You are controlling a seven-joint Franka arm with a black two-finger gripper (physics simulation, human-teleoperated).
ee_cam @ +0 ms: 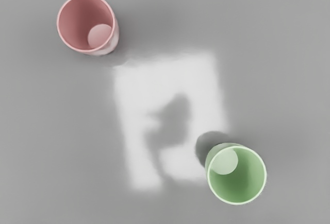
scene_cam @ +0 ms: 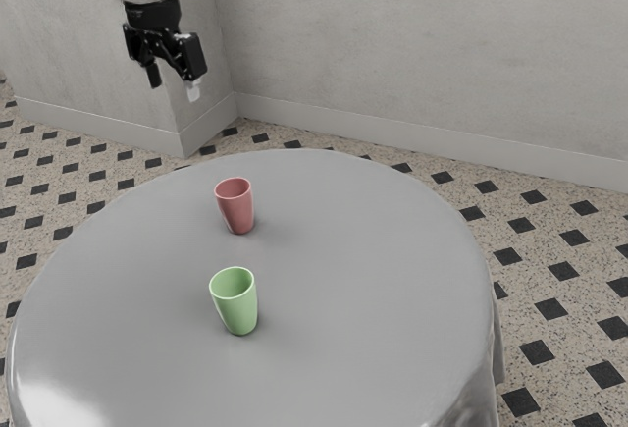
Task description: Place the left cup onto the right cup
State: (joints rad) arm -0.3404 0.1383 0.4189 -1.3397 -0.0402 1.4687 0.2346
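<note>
Claw: my claw (scene_cam: 174, 86) hangs high above the far edge of the worktop (scene_cam: 383, 280), toward the exterior view's left. Its fingers are spread apart with nothing between them, so it is released and empty.
Claw to cups: well apart. I am far above both cups and touching neither.
Under my hand: in the wrist view a bright patch (ee_cam: 203, 80) lies on the worktop between the two cups, with a dark shadow inside it.
Pink cup: the pink cup (scene_cam: 235, 205) stands upright on the worktop with its mouth up and nothing inside (ee_cam: 85, 24). It is the cup farther from the exterior camera.
Green cup: the green cup (scene_cam: 234, 301) also stands upright with nothing inside (ee_cam: 236, 174). It is nearer the exterior camera and well apart from the pink cup.
Which is the left cup: I judge it to be the pink one, since that cup sits on my own left as I reach out, but I cannot be sure.
Done: nothing yet. No cup is grasped, lifted or stacked.
Left: come down over the left cup, clench on its wall, lift it, carry it above the other cup and set it onto it.
</note>
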